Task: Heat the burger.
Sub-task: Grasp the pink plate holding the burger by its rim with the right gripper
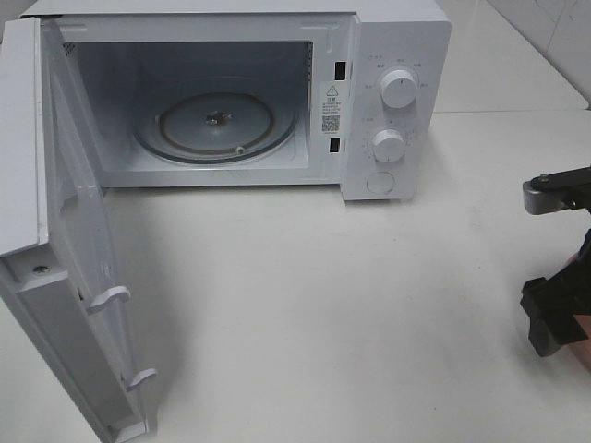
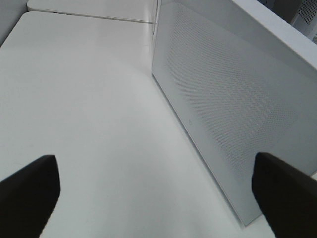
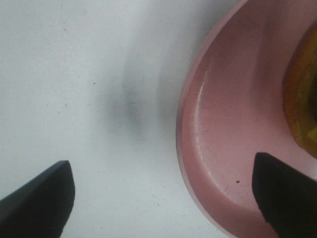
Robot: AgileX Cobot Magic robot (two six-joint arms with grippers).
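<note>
Sitting on the pink plate [image 3: 223, 129], the burger [image 3: 304, 89] lies just beyond one fingertip of the right gripper [image 3: 161, 166], whose jaws gape wide and empty. Only a cut-off sliver of it shows. The left gripper [image 2: 156, 163] also stands wide, facing the microwave door [image 2: 228, 99].

Smooth pink plate [image 3: 218, 148], clear glass turntable [image 1: 185, 127], matt white table [image 1: 323, 305]
</note>
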